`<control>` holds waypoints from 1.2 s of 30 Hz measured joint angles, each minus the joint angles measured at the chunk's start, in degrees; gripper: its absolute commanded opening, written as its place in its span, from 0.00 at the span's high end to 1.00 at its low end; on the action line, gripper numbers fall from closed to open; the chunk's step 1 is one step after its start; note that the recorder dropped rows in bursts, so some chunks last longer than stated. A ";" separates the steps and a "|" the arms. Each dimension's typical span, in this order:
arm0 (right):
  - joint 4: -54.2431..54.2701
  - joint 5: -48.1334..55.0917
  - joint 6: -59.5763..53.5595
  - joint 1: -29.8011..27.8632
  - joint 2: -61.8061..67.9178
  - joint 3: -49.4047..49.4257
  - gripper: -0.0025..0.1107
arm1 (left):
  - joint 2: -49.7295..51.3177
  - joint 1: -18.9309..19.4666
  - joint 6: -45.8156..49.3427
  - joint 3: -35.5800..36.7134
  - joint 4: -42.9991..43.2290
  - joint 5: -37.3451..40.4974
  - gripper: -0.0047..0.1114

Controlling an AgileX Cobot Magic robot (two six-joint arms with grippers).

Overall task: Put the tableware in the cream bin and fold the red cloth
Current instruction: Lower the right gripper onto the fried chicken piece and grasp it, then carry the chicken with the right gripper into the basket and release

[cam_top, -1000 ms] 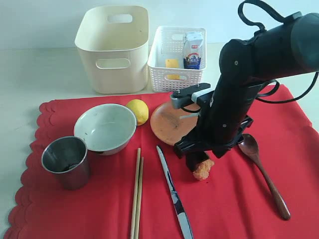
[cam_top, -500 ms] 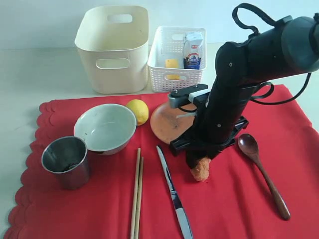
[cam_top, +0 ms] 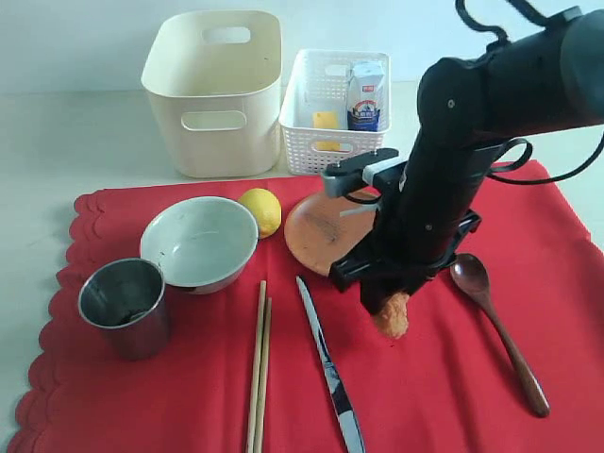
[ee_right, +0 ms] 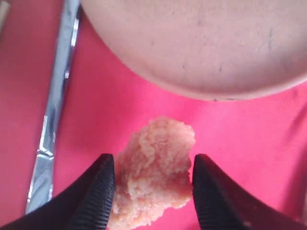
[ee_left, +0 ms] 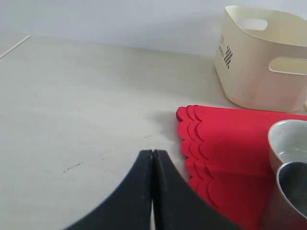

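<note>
On the red cloth (cam_top: 444, 396) lie the white bowl (cam_top: 200, 243), steel cup (cam_top: 125, 307), brown plate (cam_top: 326, 233), chopsticks (cam_top: 259, 368), knife (cam_top: 327, 368) and wooden spoon (cam_top: 495, 326). The cream bin (cam_top: 215, 94) stands behind the cloth at the left. My right gripper (cam_top: 387, 302) points down just in front of the plate, shut on an orange nugget (cam_top: 392, 316); the right wrist view shows the nugget (ee_right: 153, 182) between its fingers, beside the knife (ee_right: 53, 124) and plate (ee_right: 201, 43). My left gripper (ee_left: 153, 152) is shut and empty over bare table beside the cloth's scalloped edge (ee_left: 192, 139), out of the exterior view.
A lemon (cam_top: 261, 210) sits between bowl and plate. The white perforated basket (cam_top: 335, 113) next to the cream bin holds a milk carton (cam_top: 366, 96) and a yellow cheese piece (cam_top: 326, 123). The right arm hides part of the plate.
The right gripper with the nugget shifted slightly left, then back to the right, and the nugget now hangs a little higher off the cloth.
</note>
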 measured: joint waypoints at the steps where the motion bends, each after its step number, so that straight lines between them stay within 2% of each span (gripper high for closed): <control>1: 0.00 0.18 -0.41 0.00 -1.20 0.00 0.98 | 0.00 0.00 0.00 0.00 0.00 0.00 0.96; 13: -0.12 1.24 -2.02 0.00 -14.25 0.00 0.98 | 0.00 0.00 0.00 0.00 0.00 0.00 0.96; 22: -2.26 -2.12 -2.27 0.00 -19.62 0.00 0.98 | 0.00 0.00 0.00 0.00 0.00 0.00 0.96; 36: -11.38 -7.37 -0.60 0.00 -13.47 -15.27 0.98 | 0.00 0.00 0.00 0.00 0.00 0.00 0.96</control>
